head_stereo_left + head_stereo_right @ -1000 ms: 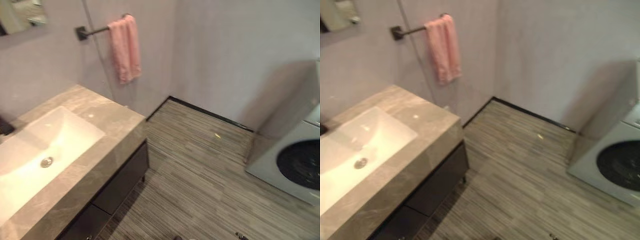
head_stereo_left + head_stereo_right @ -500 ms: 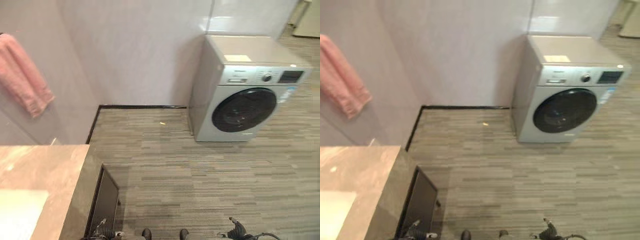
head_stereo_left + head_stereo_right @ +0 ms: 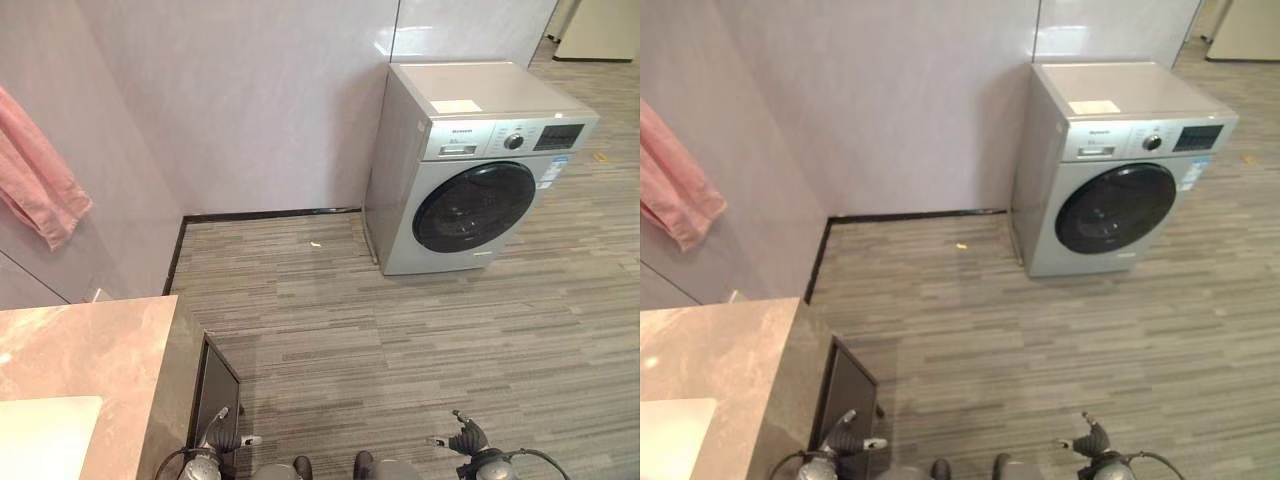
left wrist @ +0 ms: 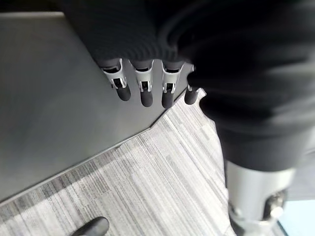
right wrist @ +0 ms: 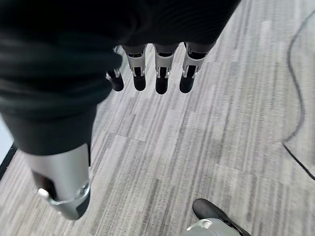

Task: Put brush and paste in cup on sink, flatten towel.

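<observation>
A pink towel [image 3: 35, 185] hangs bunched against the wall at the far left. Below it lies the marble sink counter [image 3: 90, 345], with a corner of the white basin [image 3: 40, 440] at the bottom left. My left hand [image 3: 215, 440] hangs low beside the counter's dark cabinet front [image 4: 49, 98]; its fingers [image 4: 142, 93] are straight and hold nothing. My right hand [image 3: 465, 438] hangs low over the striped floor, and its fingers [image 5: 160, 76] are likewise relaxed and empty.
A silver front-loading washing machine [image 3: 470, 170] stands against the back wall at the right. Grey striped flooring [image 3: 400, 330] spreads between it and the counter. A small pale scrap [image 3: 315, 242] lies on the floor near the wall.
The camera has swung to the right: sink and towel have slid to the left edge and the washing machine has come fully into view. Both hands now show at the bottom.
</observation>
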